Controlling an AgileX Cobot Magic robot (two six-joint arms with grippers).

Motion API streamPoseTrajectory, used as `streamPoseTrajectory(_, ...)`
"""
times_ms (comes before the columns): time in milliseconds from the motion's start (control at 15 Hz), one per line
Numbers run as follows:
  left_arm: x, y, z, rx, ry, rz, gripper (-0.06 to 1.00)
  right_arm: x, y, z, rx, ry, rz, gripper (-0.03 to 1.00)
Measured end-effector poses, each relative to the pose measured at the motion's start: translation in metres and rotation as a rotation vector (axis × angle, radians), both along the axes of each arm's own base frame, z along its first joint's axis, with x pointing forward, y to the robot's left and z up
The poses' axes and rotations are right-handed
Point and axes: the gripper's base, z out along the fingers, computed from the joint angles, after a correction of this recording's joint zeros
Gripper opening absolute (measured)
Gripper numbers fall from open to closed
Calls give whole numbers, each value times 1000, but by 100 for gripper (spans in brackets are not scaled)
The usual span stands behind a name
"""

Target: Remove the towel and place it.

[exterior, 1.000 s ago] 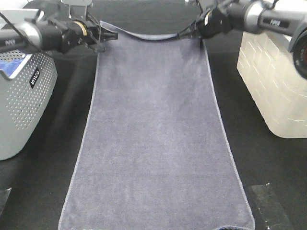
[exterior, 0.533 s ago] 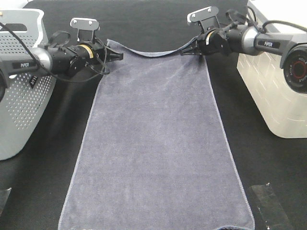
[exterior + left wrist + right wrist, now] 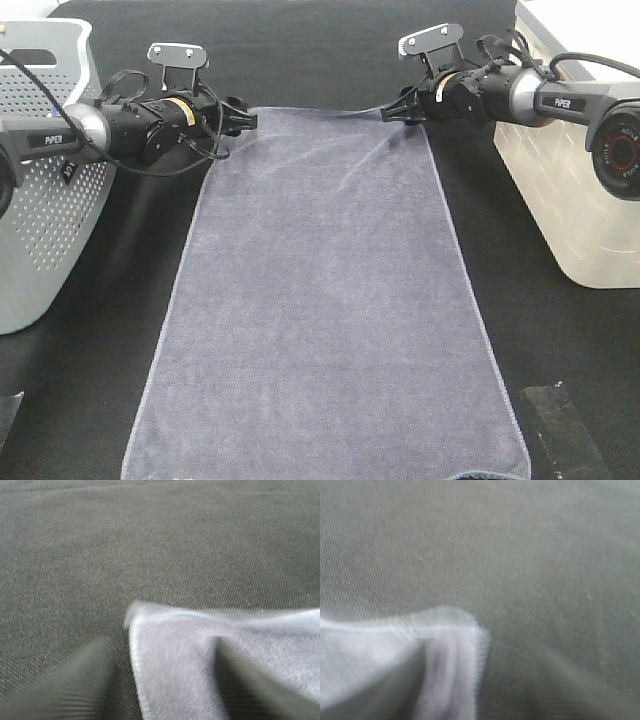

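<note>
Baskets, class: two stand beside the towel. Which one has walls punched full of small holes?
The grey basket on the left arm's side: its wall is dotted with holes. The cream basket opposite shows a brick-like relief without holes.

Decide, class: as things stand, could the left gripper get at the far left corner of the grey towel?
Probably yes. The left gripper sits right at that corner of the towel, which lies flat with nothing between them.
</note>
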Motion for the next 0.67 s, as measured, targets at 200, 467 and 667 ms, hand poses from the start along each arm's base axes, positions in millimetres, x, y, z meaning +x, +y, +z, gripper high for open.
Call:
streamPoseTrajectory(200, 0, 0, 1, -5, -10, -4, 77, 0, 0, 0, 0, 0, 0, 75)
streamPoseTrajectory(467, 1, 0, 9, -9, -14, 1, 77, -1, -1, 7, -7, 15, -15, 76)
streamPoseTrajectory(667, 3, 1, 45, -56, -27, 30, 77, -4, -5, 33, 38, 78, -92, 76)
